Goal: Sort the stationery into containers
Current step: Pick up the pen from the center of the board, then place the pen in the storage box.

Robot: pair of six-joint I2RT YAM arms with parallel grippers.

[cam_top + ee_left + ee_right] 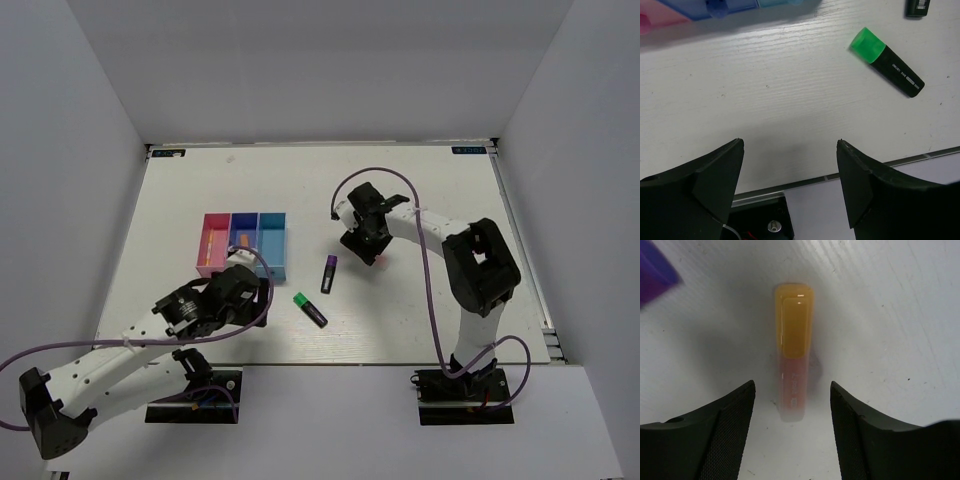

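An orange highlighter with a pale end [794,350] lies on the table between the open fingers of my right gripper [792,384], just above it; from above only a pinkish bit shows [381,260] beside the right gripper [366,246]. The purple-black highlighter [328,273] and the green-black highlighter [310,309] lie loose mid-table. My left gripper [790,145] is open and empty over bare table, with the green-black highlighter [887,62] ahead to its right. The pink-red [213,243], dark blue [243,232] and light blue [272,245] bins stand in a row just beyond the left gripper [250,290].
An orange item lies in the pink-red bin [210,256] and a small item in the dark blue one. The purple cap [655,270] shows at the right wrist view's top left. The table's near edge [865,167] runs just under the left fingers.
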